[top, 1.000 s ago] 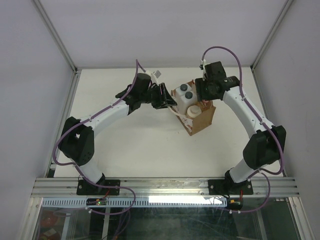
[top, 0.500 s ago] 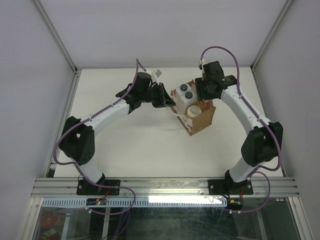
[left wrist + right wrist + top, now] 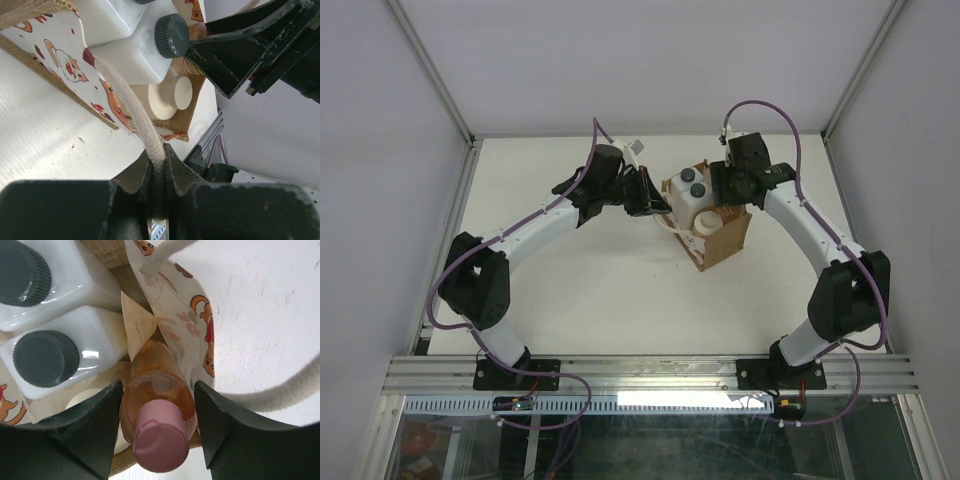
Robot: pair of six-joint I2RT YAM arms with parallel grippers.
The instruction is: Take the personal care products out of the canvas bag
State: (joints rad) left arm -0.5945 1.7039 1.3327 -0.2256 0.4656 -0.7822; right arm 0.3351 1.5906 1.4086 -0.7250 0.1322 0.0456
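At the canvas bag's (image 3: 725, 240) left side, the left gripper (image 3: 157, 165) pinches the cream rope handle (image 3: 131, 106) tight between its fingers. The bag is brown burlap, with pale cloth printed in red-orange animals. Inside it stand two white squarish bottles (image 3: 75, 335) with dark ribbed caps and a low cream bottle (image 3: 172, 97). A slim peach-orange bottle (image 3: 159, 377) with a pink cap leans at the bag's right wall. The right gripper (image 3: 157, 392) has its fingers spread closely around that bottle; I cannot tell whether they press it.
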